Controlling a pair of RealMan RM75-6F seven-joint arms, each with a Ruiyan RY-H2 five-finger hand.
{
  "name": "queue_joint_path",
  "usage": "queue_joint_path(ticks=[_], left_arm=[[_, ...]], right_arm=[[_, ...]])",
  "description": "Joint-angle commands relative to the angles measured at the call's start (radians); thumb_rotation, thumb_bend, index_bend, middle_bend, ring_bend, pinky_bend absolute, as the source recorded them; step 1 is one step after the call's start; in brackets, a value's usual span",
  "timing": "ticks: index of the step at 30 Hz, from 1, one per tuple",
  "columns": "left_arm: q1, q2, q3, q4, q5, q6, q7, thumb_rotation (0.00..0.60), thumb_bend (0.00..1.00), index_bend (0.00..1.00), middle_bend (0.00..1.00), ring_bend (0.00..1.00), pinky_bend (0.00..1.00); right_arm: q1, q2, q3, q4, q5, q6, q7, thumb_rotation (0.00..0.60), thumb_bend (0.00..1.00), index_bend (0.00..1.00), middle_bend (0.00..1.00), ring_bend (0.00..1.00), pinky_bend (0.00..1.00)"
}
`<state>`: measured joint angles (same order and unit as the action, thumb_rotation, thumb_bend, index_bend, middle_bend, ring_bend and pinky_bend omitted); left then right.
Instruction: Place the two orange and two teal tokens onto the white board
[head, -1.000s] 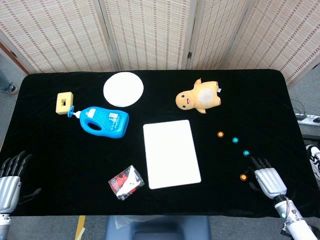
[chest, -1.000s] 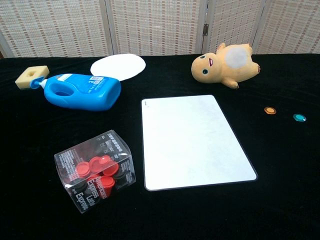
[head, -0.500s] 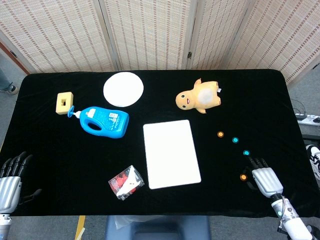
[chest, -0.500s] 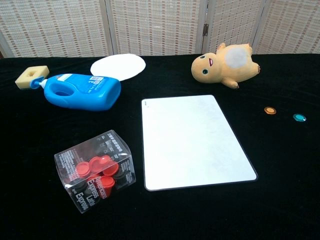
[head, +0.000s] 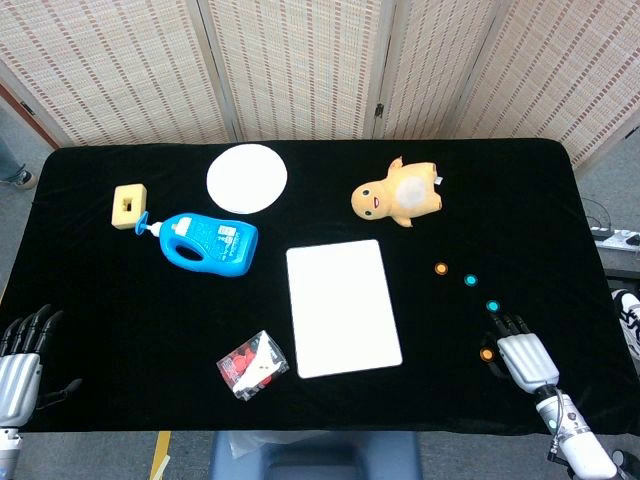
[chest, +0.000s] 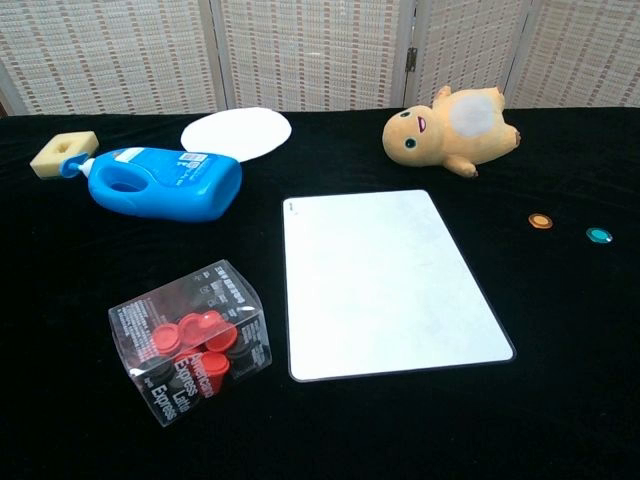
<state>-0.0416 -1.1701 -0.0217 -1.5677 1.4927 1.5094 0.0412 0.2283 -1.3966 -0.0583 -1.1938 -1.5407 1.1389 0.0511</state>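
Head view: white board lies flat mid-table on the black cloth, nothing on it. All four tokens sit off to its right in a diagonal row: orange token, teal token, second teal token, second orange token. Right hand is at the near right edge, back of hand up, fingers extended and holding nothing, fingertips just beside the nearest orange token; contact can't be judged. Left hand is at the near left corner, fingers spread, empty, well apart from everything. Around the board: clear box of red caps near its lower left corner, blue detergent bottle on its side to the upper left, yellow sponge block beside the bottle's spout, white round disc behind, yellow plush toy to the upper right. Nothing lies between tokens and board.

Chest view: neither hand visible. Board centre, bare. Only the far orange token and one teal token show, right of the board. Cap box front left, bottle, sponge, disc, plush behind.
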Motion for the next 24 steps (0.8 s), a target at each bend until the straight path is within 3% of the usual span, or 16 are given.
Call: queue_joint_path(ticks=[1,18,24], left_arm=[[0.001,-0.002,0.000,0.006,-0.002,-0.002,-0.004,0.600,0.10,0.00,0.00,0.00,0.00],[-0.001,-0.015,0.001,0.028,-0.002,-0.009,-0.024,0.600,0.10,0.00,0.00,0.00,0.00],[0.000,-0.012,0.000,0.030,-0.003,-0.008,-0.028,0.600,0.10,0.00,0.00,0.00,0.00]], right_arm=[[0.000,-0.001,0.000,0.000,0.002,0.002,-0.001,0.600,0.44,0.41,0.08,0.03,0.00],[-0.005,0.011,0.007,-0.026,0.012,0.031,-0.011,0.600,0.44,0.49,0.12,0.05,0.00],[0.031,0.062,0.016,-0.127,-0.025,0.036,-0.017,0.600,0.44,0.49,0.12,0.04,0.00]])
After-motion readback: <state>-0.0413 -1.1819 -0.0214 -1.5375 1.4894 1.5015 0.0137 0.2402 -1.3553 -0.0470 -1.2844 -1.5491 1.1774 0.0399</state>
